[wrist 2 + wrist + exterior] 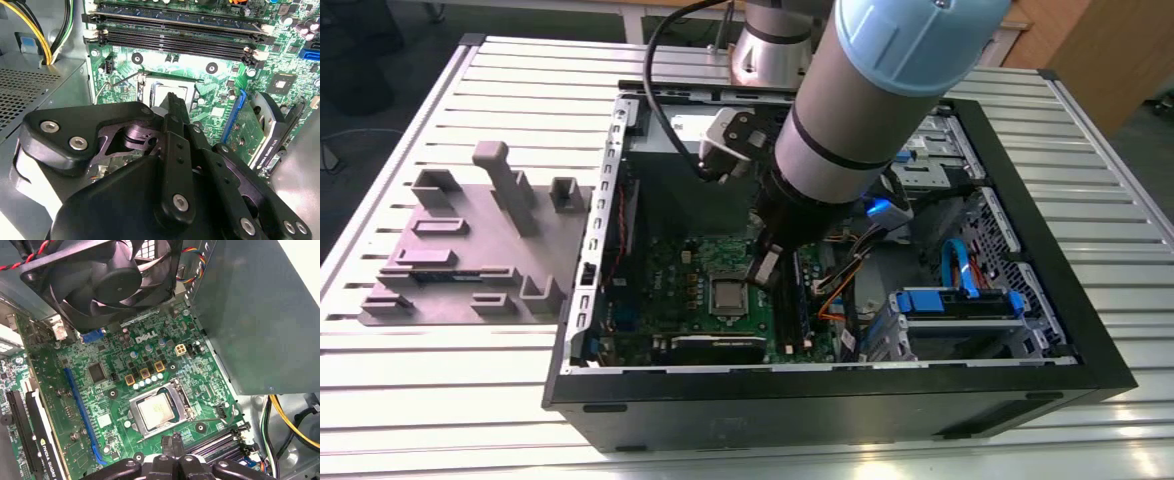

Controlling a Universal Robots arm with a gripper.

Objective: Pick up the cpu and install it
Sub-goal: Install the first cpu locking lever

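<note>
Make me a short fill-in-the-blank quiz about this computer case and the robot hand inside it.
1. The small silver-grey square cpu sits in the socket on the ____ motherboard.
2. The black robot hand hovers inside the open black ____ case.
3. A round black ____ is mounted near the motherboard.

Missing words: green; computer; fan

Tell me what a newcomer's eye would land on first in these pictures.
First, the large pale arm reaching down into the open computer case on the slatted table, its gripper low over the green motherboard. Next, the cpu, a silver square already lying in its socket near the board's middle, just ahead of the gripper in both wrist views. The black fan looms above the board in the first wrist view.
</note>
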